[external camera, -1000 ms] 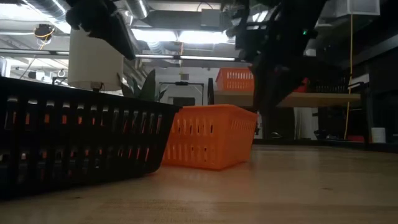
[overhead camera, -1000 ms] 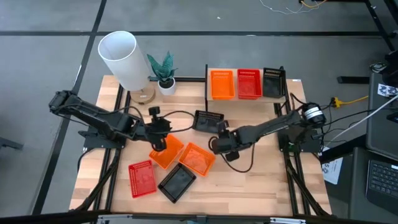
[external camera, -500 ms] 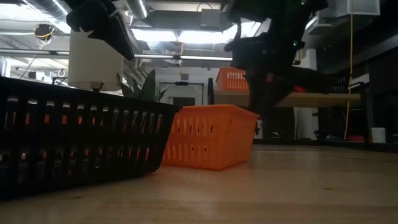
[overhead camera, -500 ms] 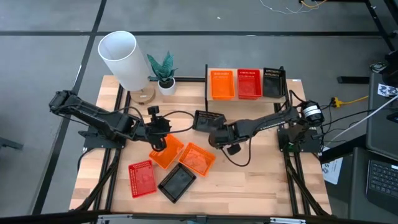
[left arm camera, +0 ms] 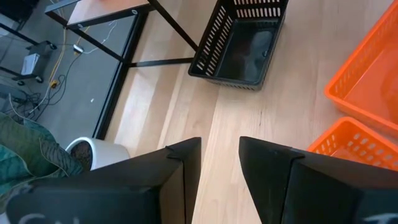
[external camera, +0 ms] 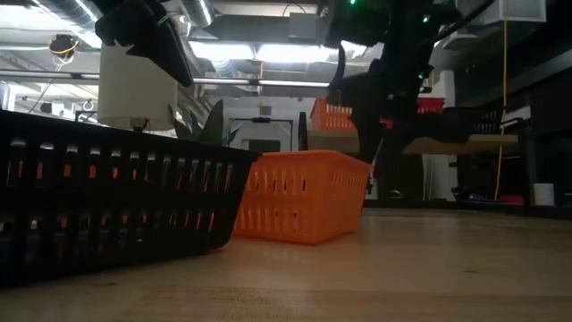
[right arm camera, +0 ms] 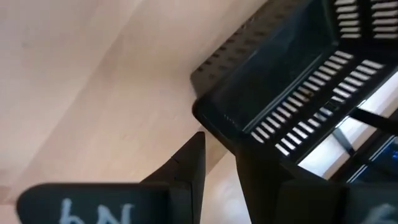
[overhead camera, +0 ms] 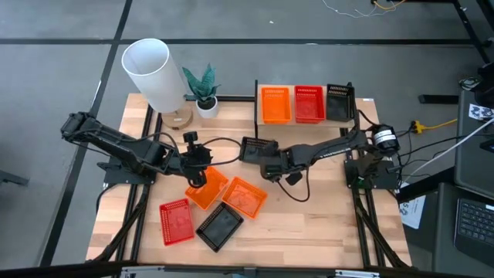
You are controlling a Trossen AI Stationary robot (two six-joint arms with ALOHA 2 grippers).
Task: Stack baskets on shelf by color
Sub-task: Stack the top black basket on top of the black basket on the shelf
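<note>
Centre frame, the right gripper [overhead camera: 268, 164], fingers slightly apart, lines up on a black basket [overhead camera: 257, 149] below the shelf [overhead camera: 258, 96], probably to grasp it; left gripper [overhead camera: 197, 176], parted, waits over an orange basket [overhead camera: 207, 190].

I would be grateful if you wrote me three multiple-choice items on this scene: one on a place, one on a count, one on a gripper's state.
1. Where is the right gripper?
A. over the shelf
B. at the black mesh plastic basket lying alone on the table in front of the shelf
C. by the plant

2. How many baskets sit on the light-wood shelf?
A. one
B. three
C. five

3. How are the left gripper's fingers?
A. apart, nothing between them
B. closed on a red basket
C. out of view

Key: 1 B, the high view shows it at that basket's edge. 2 B, orange, red and black stand side by side. 3 A, the left wrist view shows bare table between them.
</note>
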